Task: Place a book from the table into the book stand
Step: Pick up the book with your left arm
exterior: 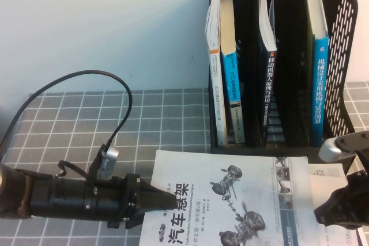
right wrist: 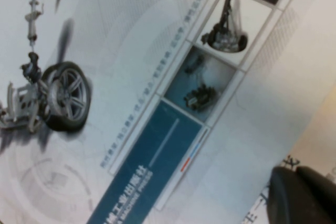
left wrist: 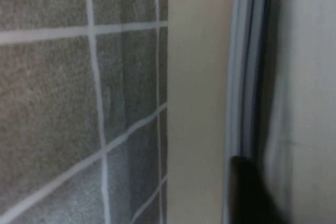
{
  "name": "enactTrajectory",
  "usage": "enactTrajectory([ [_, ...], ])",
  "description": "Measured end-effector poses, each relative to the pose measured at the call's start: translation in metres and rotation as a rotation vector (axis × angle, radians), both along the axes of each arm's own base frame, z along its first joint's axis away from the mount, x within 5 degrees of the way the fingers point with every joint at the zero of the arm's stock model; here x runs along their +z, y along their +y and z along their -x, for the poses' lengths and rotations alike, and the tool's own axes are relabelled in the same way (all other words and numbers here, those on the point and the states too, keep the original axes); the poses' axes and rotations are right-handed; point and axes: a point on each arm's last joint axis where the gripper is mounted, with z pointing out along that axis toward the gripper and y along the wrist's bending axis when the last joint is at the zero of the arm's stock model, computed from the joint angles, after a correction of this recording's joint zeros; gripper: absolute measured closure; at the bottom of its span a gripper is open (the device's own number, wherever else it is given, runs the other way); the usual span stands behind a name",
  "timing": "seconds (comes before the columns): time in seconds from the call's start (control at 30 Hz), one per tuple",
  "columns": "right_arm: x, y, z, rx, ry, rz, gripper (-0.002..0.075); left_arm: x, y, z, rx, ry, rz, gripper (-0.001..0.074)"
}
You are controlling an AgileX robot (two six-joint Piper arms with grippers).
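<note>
Lying flat on the surface [exterior: 167, 116] directly in front of the book stand [exterior: 340, 21], the book [exterior: 230, 200] has its far edge near the stand's base. The left end effector [exterior: 164, 201] reaches the book's left edge, on the side away from the stand's perforated wall, its dark tips over the cover margin; whether its jaws are open or gripping cannot be told. The left wrist view shows the book's cream page edge and cover layers with one dark fingertip [left wrist: 252, 192] against them. The right end effector [exterior: 337, 208] sits at the book's right edge, below the stand's right end, over a second white book [exterior: 337, 200] partly tucked beneath; its jaws are closed.

Risk: a grip on the cover alone would probably let the pages sag open or slide free on lifting. The neighbouring white book may drag along. The stand's slots already hold upright volumes [exterior: 228, 67], so a tilted entry could jam against a divider.

Appearance: a large white paperback, black Chinese title characters, grey suspension and wheel drawings, and a teal panel near its right margin.
</note>
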Motion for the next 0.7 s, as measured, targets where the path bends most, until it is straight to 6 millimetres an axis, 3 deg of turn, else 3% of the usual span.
enactTrajectory([
  [0.13,0.000,0.000,0.000,0.033,-0.020,0.011,0.0729,0.002,-0.001,0.001,-0.011,-0.006,0.021,0.0624],
  [0.27,0.005,-0.001,0.000,0.063,-0.066,0.032,0.0729,0.004,0.000,0.000,-0.009,-0.017,0.023,0.0623],
  [0.37,0.023,-0.004,0.001,0.075,-0.138,0.056,0.0729,0.013,0.002,0.000,-0.011,-0.035,0.015,0.0623],
  [0.53,0.070,-0.019,0.009,0.031,-0.293,0.107,0.0729,0.048,0.002,0.000,-0.026,-0.105,-0.018,0.0624],
  [0.7,0.106,-0.032,0.025,-0.006,-0.438,0.144,0.0729,0.109,0.000,0.000,-0.012,-0.252,-0.016,0.0624],
])
